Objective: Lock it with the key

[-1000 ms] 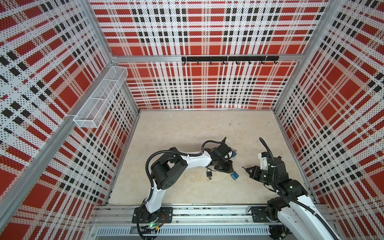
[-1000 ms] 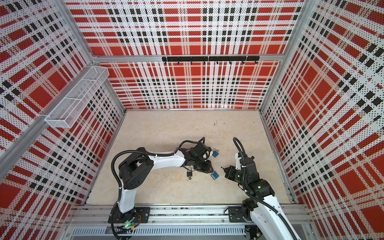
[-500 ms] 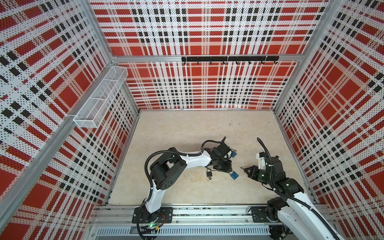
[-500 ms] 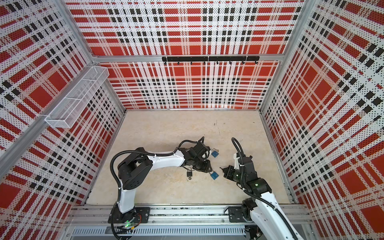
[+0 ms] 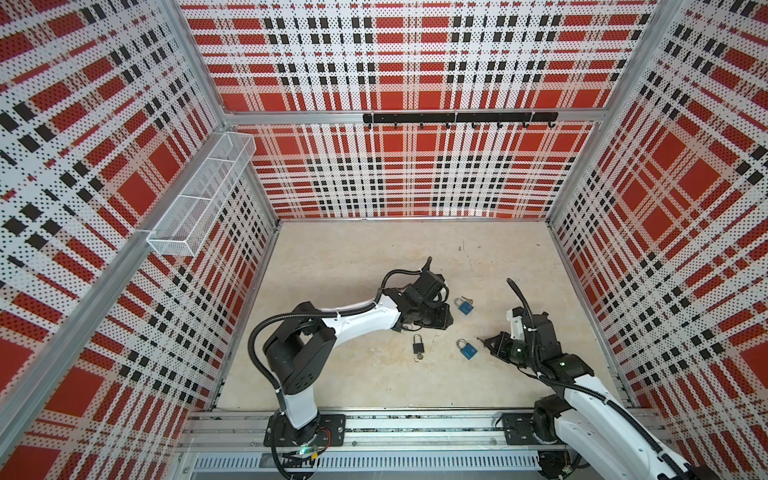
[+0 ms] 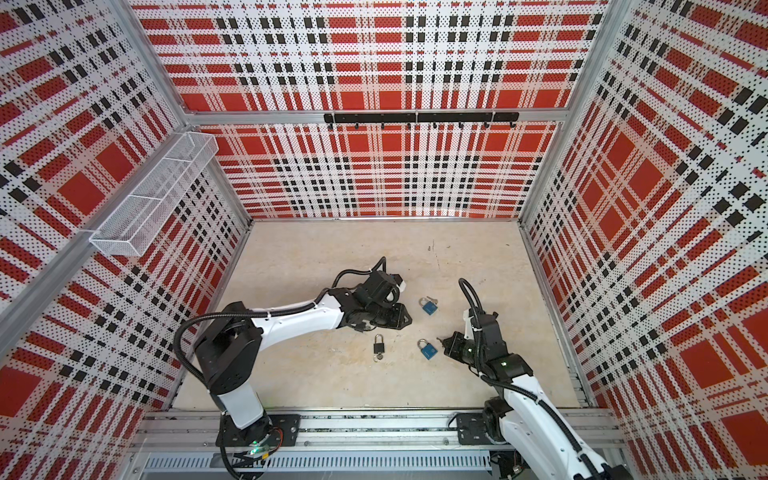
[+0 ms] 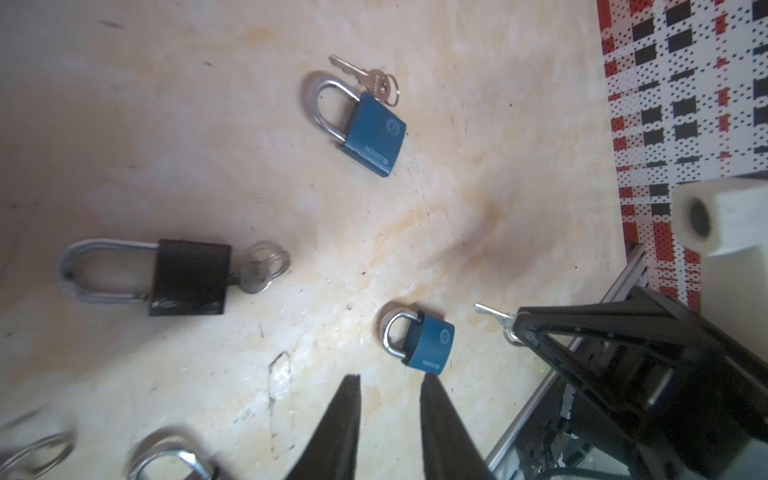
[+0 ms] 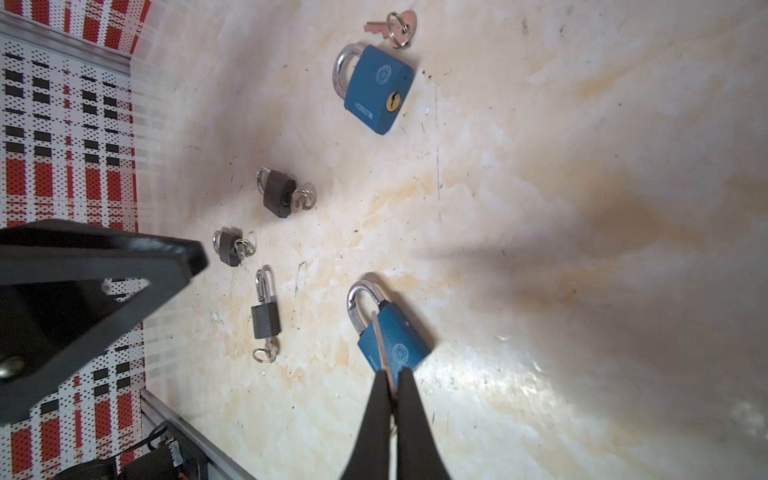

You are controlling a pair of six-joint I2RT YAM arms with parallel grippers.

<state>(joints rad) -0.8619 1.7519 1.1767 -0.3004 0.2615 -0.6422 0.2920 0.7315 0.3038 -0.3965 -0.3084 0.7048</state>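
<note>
currently: right gripper (image 8: 390, 380) pinched tight on a small silver key (image 7: 492, 312), held by the bow, blade poking forward past the tips. left gripper (image 7: 390, 378) has its jaws parted a little, nothing between them.

blue padlock (image 8: 392, 345) lies flat on the tabletop (image 5: 353, 270) just ahead of the right gripper's tips. blade is aimed at it but not touching; the left wrist camera shows a gap. shackle end points away from that gripper, so the keyhole end should face it, though the keyhole itself is not visible. same lock sits just ahead of the left gripper's tips too, no contact. whether the shackle is seated: cannot tell.

farther out from both grippers: second blue padlock (image 5: 465, 306) with a loose key (image 7: 365, 77) just beside it. long-shackled black padlock (image 5: 417, 345) lies off to the left gripper's side.

handling, my read: key is thin, stiff, light, smooth metal. pinched only at the bow, it may pivot if the tip meets the lock off-line. padlock looks dense and rigid, with slick painted faces, and it lies loose on a smooth top, so it will likely skate under a push. best hold: left gripper across the body's two narrow sides, mid-body, clear of shackle and keyhole end.
</note>
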